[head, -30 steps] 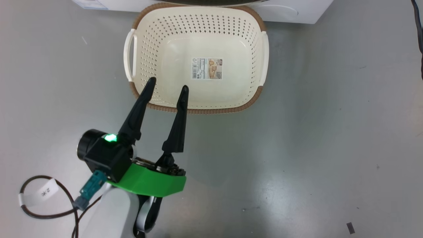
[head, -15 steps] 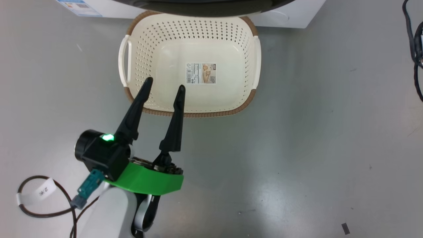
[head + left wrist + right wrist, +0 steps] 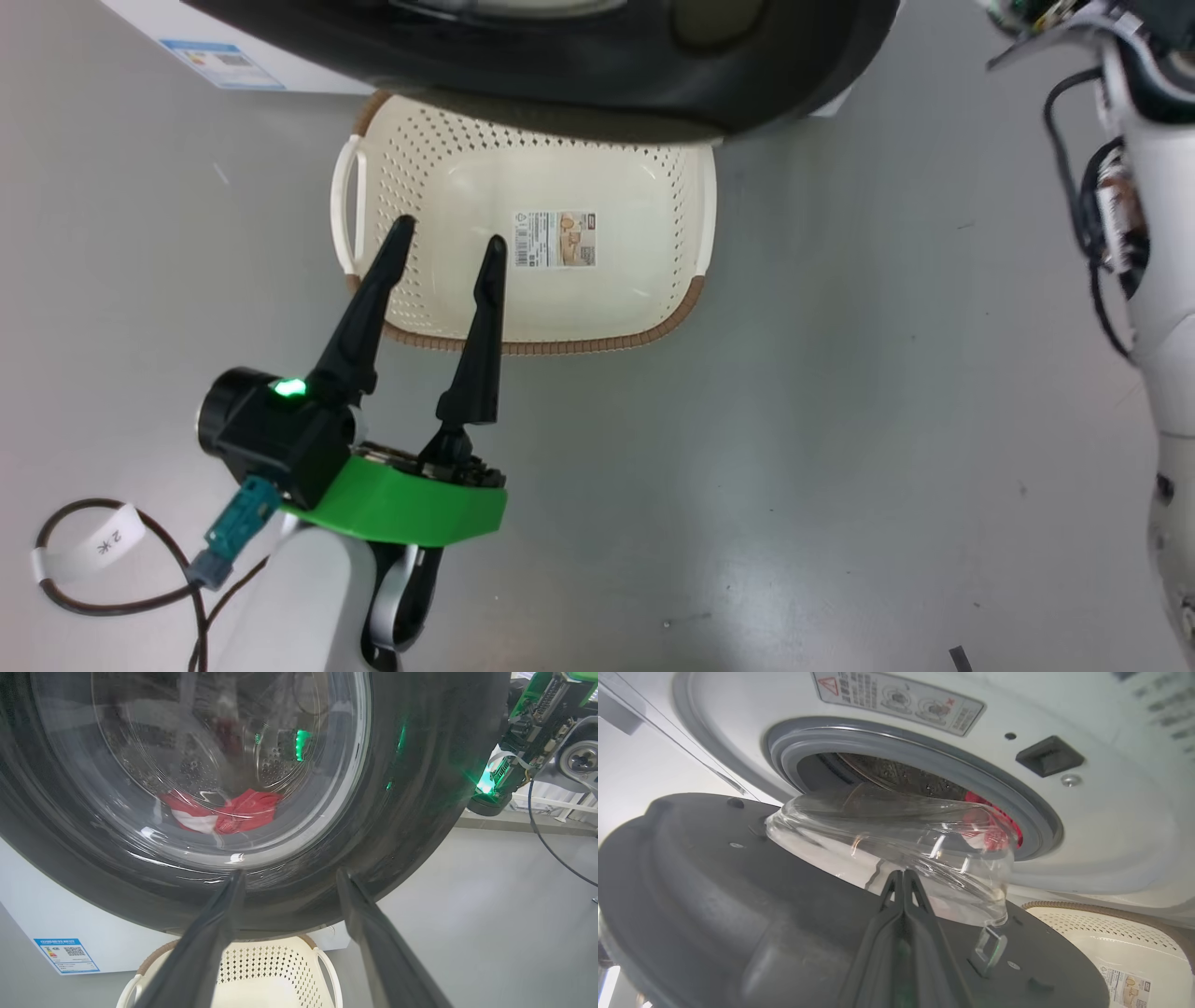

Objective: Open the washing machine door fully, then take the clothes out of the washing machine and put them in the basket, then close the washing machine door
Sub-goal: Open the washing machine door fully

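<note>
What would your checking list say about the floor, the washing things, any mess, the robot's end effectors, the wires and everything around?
Surface: grey floor, smooth, faint scuffs.
Job's things: washing machine door partly open; red clothes inside the washing machine; basket on the floor below the door, holding just a sticker.
Clutter: small dark scrap on the floor.
End effectors: left end effector open, holding nothing, raised before the door; right end effector shut, tips at the door's inner side by its glass bowl.
Cables: black cable with a white tag, lower left; black wires along the right arm.
Surroundings: blue label on the machine's front corner.
</note>
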Controlling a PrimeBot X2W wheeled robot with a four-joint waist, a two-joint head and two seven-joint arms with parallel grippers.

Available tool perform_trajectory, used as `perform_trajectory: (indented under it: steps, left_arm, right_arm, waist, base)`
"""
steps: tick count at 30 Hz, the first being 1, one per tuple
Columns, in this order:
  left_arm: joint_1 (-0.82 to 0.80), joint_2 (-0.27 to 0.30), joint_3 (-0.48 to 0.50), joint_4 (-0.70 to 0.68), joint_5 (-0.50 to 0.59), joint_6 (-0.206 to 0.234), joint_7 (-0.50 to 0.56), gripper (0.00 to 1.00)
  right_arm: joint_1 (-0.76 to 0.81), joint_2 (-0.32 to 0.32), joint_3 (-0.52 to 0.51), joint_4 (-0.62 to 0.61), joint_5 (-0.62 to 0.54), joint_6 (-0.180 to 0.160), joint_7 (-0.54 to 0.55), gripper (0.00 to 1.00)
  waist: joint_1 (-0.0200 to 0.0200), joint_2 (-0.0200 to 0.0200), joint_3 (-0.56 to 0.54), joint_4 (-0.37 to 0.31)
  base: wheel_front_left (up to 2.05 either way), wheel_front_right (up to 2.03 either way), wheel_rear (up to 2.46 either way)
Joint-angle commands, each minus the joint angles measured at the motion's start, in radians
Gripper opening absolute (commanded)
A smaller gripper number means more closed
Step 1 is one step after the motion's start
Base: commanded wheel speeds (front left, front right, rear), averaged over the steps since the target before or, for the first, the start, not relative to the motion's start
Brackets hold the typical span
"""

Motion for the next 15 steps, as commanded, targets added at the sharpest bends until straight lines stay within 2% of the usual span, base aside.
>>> perform_trajectory:
  steps: [1,15]
  left_arm:
    - [0.016,0.015,0.035,-0.019,0.004,0.000,-0.008,1.00]
    - [0.041,0.015,0.056,-0.017,0.017,-0.004,-0.008,1.00]
  right_arm:
    - [0.027,0.033,0.014,-0.041,0.008,0.008,0.012,0.00]
    - [0.140,0.044,0.008,-0.130,0.005,0.008,0.038,0.00]
  waist:
    - [0.0000,-0.0001,-0.010,-0.006]
    - [0.0000,-0.0001,-0.069,-0.019]
  base:
    - [0.00,0.00,0.00]
    - [0.00,0.00,0.00]
